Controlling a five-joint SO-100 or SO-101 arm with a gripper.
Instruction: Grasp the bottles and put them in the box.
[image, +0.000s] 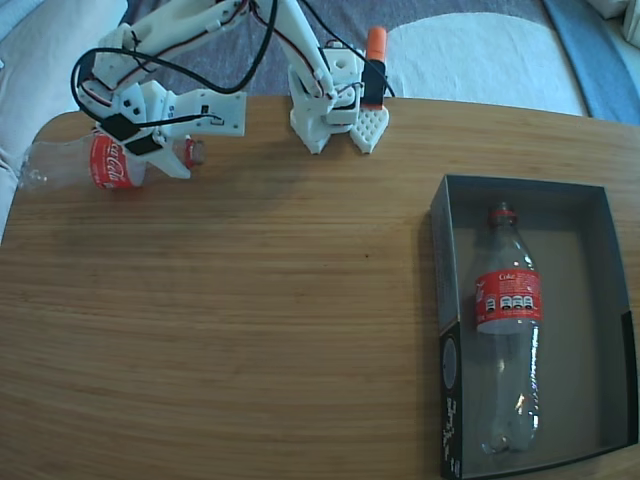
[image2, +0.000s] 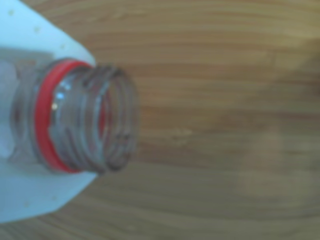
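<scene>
Bottle two (image: 110, 160), uncapped, lies at the worktop's (image: 250, 300) far-left edge with my hand (image: 165, 150) clamped near its neck, so I'd lift it level before crossing to the box (image: 445, 260) holding the first bottle (image: 508, 330).

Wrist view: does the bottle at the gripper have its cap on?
No. The bottle shows an open threaded mouth with only a red ring behind it.

The wooden tabletop (image: 260, 300) has a rounded far-left corner in the fixed view. Beyond its far edge lies a grey and white rug (image: 480, 50). A pale cushion-like surface (image: 40, 60) sits off the far-left corner.
</scene>
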